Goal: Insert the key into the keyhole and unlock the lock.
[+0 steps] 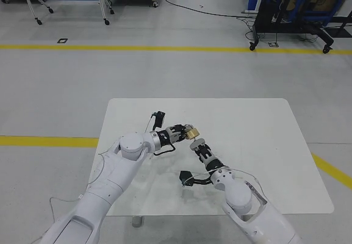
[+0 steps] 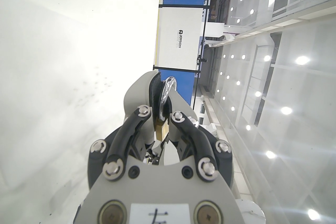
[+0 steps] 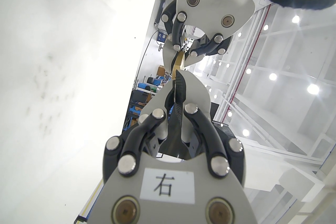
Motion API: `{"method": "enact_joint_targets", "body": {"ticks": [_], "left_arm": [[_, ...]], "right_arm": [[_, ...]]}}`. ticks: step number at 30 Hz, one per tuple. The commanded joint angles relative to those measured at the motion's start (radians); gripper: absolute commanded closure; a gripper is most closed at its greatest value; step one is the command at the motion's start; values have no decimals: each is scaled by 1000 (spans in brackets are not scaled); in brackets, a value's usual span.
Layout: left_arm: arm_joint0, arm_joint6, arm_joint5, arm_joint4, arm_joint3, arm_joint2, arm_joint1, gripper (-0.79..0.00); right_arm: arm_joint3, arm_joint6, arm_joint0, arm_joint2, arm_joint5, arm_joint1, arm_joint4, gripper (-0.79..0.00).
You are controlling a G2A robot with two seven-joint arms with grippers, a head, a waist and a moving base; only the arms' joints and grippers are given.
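We see one brass lock clamped in the left gripper above the white table, toward 10 o'clock from its centre. The right gripper, at 5 o'clock from the lock, pinches one key, with the tip at the lock.

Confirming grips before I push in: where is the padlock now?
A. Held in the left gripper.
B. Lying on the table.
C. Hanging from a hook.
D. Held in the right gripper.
A: the left gripper is shut on the padlock, its brass body between the fingers; the right gripper holds the key.
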State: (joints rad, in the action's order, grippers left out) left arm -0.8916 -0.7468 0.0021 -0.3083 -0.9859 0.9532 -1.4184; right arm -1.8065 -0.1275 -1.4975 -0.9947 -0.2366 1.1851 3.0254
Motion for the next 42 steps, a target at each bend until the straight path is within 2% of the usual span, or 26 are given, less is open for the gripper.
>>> {"method": "enact_joint_targets", "body": {"ticks": [1, 17, 18, 19, 30, 42], "left_arm": [[1, -1, -3, 14, -2, -3, 1, 0], [4, -56, -24, 45, 0, -16, 1, 0], [4, -57, -23, 45, 1, -16, 1, 0], [5, -61, -20, 42, 2, -16, 1, 0], [14, -56, 43, -16, 26, -7, -6, 0], [18, -42, 48, -29, 36, -1, -9, 0]], "right_arm": [[1, 2, 3, 1, -4, 1, 2, 0], [-4, -14, 5, -5, -21, 9, 10, 0], [-6, -17, 2, -7, -24, 9, 12, -336], [-9, -20, 0, -9, -26, 9, 12, -785], [-33, -13, -29, -41, -14, 8, -6, -785], [-29, 1, -37, -78, -17, 11, -70, -767]]}}
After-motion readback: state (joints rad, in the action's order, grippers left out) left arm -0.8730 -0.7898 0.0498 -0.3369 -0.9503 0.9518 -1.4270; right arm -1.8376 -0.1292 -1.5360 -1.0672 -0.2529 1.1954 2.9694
